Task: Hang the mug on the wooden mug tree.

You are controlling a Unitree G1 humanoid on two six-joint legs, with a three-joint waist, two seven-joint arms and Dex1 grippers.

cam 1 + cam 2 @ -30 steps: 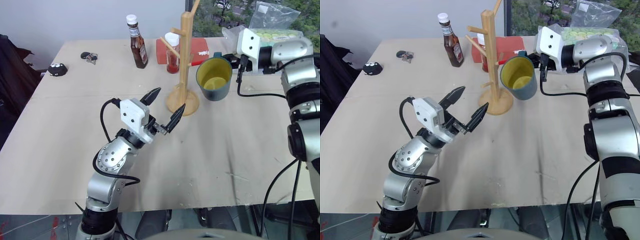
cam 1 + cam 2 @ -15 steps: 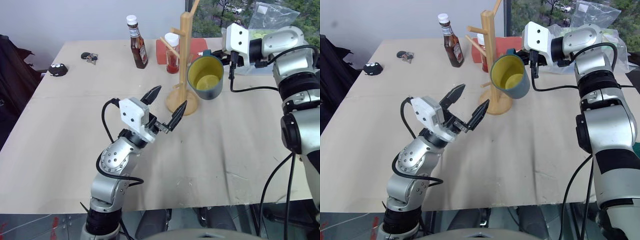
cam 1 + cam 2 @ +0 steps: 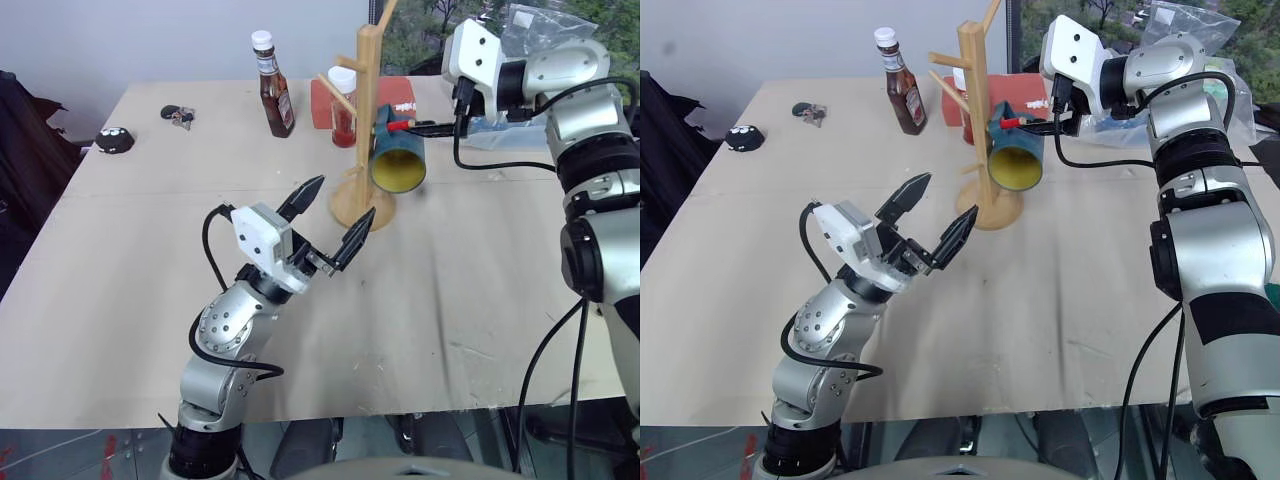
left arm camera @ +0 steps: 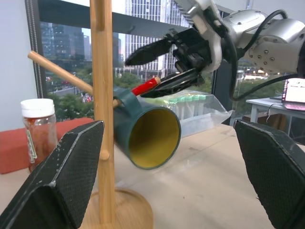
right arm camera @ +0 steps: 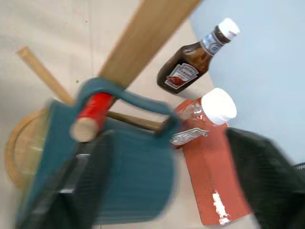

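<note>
- The mug (image 3: 398, 157) hangs by its teal loop handle (image 5: 125, 98) on a red-tipped peg (image 5: 90, 117) of the wooden mug tree (image 3: 367, 120), clear of the surface (image 3: 460, 290).
- The mug's long axis lies close to level; its yellow mouth faces toward the robot and slightly down.
- The right gripper (image 4: 157, 64) sits just beside the handle, on the side away from the post. Its fingers are spread and pinch nothing; in the left wrist view one finger (image 4: 147, 50) stands above the peg tip and the other below.
- The right arm is the nearer arm. The mug lies from its fingers toward the post, so a withdrawal should probably run back along the peg line, away from the post.
- The left gripper (image 3: 333, 215) hovers above the surface near the round base (image 3: 364, 205), fingers spread and empty.
- Judged risk: a finger catching the handle could lift the mug off.
</note>
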